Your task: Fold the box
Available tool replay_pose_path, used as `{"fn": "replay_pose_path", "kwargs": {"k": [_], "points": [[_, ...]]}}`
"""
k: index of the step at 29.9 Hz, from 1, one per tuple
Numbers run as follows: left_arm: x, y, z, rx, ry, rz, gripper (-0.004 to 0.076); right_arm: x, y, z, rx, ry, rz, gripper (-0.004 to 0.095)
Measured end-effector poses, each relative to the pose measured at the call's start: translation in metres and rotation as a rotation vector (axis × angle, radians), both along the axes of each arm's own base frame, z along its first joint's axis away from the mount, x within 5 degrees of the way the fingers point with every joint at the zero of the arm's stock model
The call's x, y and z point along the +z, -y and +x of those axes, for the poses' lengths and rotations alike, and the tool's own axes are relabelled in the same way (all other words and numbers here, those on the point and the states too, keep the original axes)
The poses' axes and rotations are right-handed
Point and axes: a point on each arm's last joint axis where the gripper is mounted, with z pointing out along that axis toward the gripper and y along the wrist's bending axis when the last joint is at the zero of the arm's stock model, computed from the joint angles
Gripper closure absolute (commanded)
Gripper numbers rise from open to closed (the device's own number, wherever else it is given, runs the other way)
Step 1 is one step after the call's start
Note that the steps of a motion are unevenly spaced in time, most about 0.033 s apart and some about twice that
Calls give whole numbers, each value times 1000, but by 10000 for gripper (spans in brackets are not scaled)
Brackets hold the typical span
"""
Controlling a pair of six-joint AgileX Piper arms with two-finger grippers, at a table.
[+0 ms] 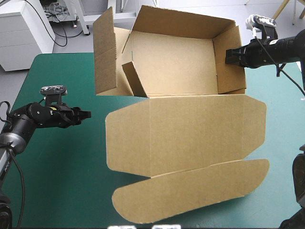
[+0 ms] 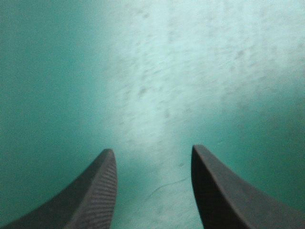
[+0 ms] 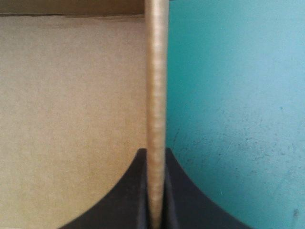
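Note:
The brown box [image 1: 176, 62] stands at the table's far side as an open tray with back and side walls raised. Its lid [image 1: 190, 138] lies flat toward the near edge, ending in a long rounded flap [image 1: 190, 193]. My right gripper [image 1: 229, 56] is shut on the box's right wall; in the right wrist view the wall's edge [image 3: 156, 95] runs straight out from between the black fingers [image 3: 133, 191], the box's floor on one side, teal-green cover on the other. My left gripper [image 1: 87, 114] hovers open over bare cover, left of the lid, its fingertips [image 2: 107, 162] apart with nothing between.
The left wall panel [image 1: 105, 52] of the box stands tall and a loose inner flap [image 1: 133, 78] leans inside the tray. Teal-green cover [image 1: 57, 167] lies bare at the near left and along the right edge [image 1: 286, 133].

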Motion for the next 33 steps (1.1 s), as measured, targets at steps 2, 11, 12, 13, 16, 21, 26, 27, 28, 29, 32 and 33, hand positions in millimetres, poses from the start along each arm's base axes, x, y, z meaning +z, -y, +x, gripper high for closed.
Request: {"fn": "replay_pose_path", "kwargs": {"k": [2,11,12,13,16,21,26,27,28,29,32,33], "points": [[0,8,6,-25,35,-104,378,0,-2,-2,20,-5,4,926],[-1,37,20,-196,113,-453,378,-19,-17,-1,72,-63,-13,926],[-1,39,21,-211,114,-479,378,-20,-17,-1,72,-64,-16,926],[0,42,21,-228,119,-511,378,-21,-17,0,69,-63,-21,926],[5,47,21,-264,146,-592,378,-24,-15,0,61,-67,-36,926],[17,54,19,-320,189,-739,378,-26,-13,2,45,-62,-64,926],[33,60,15,-388,222,-908,378,-31,-12,7,34,-63,-66,926],[35,61,14,-407,225,-920,378,-32,-12,9,31,-62,-65,926],[39,62,14,-426,233,-930,378,-33,-11,10,27,-63,-65,926],[43,62,14,-442,241,-936,378,-35,-11,11,22,-63,-67,926],[53,63,16,-465,270,-935,378,-35,-11,13,15,-58,-68,926],[56,63,17,-472,281,-932,378,-35,-10,13,13,-56,-67,926]]}}
